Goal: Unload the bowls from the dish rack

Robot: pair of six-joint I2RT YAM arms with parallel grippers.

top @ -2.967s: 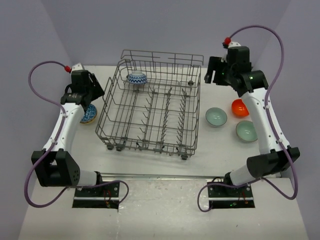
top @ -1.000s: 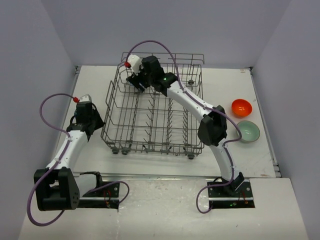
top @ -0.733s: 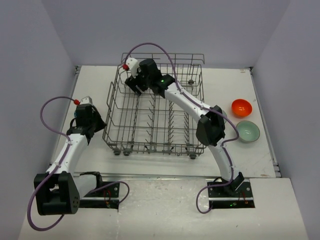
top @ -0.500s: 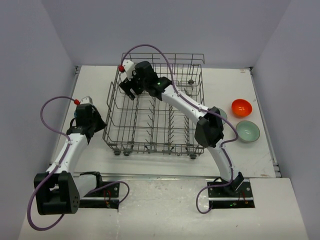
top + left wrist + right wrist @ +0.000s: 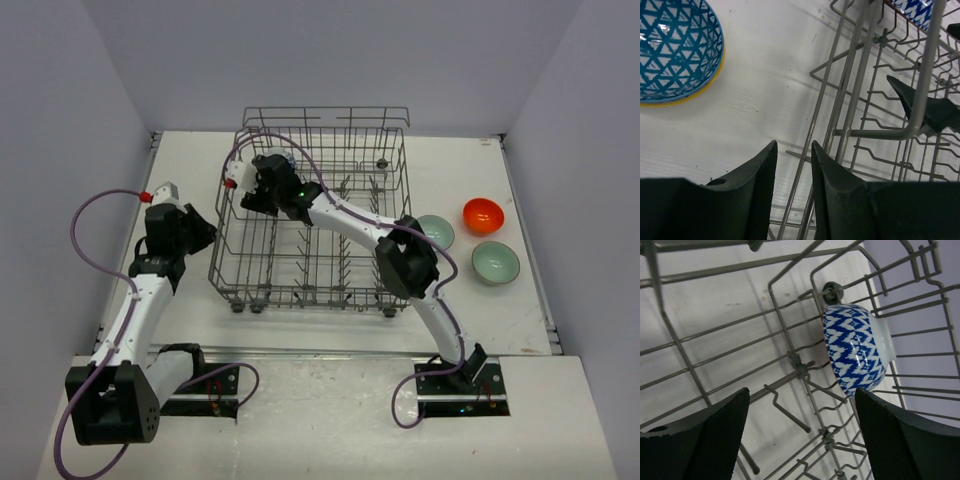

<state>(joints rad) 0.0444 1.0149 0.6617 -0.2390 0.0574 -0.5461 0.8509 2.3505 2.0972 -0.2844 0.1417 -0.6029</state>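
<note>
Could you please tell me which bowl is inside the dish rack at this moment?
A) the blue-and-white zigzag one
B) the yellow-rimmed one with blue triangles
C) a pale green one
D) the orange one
A: the blue-and-white zigzag bowl rests among the wires of the dish rack, just ahead of the open right pincer, while the others sit on the table outside it.
</note>
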